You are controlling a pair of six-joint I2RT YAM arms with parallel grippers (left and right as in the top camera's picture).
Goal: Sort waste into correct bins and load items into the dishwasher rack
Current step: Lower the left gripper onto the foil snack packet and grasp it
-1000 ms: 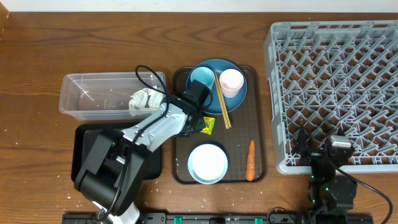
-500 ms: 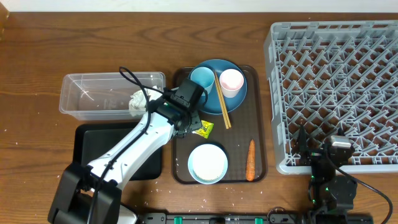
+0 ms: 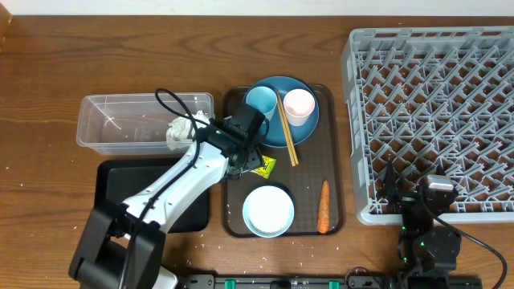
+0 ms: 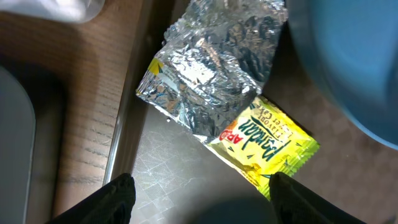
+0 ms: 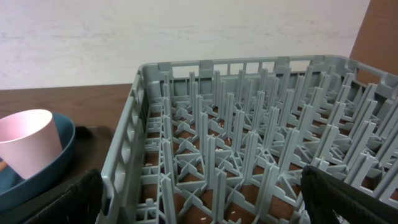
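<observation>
My left gripper (image 3: 250,160) hangs open just above the brown serving tray, its fingers wide apart at the bottom of the left wrist view (image 4: 205,208). Ahead of them lies the yellow-green snack wrapper (image 4: 267,146) with its crumpled silvery foil (image 4: 211,74); nothing is held. The dark blue plate (image 3: 271,135) carries the light blue cup (image 3: 259,102), pink cup (image 3: 299,106) and chopsticks (image 3: 287,132). The bowl (image 3: 268,210) and carrot (image 3: 324,205) sit nearer the front. Tissue (image 3: 183,128) lies in the clear tub (image 3: 112,120). My right gripper (image 3: 414,193) stands open at the rack (image 3: 434,104).
The black tray (image 3: 112,193) lies under the left arm, in front of the tub. The brown serving tray (image 3: 234,221) sits between the bins and the rack. In the right wrist view, the rack's upright pegs (image 5: 249,124) fill the middle, with the pink cup (image 5: 28,140) at the left.
The left gripper's jaws have spread wider over the wrapper, and the left arm has swung slightly. The wrapper stays on the tray. The right arm has not moved.
</observation>
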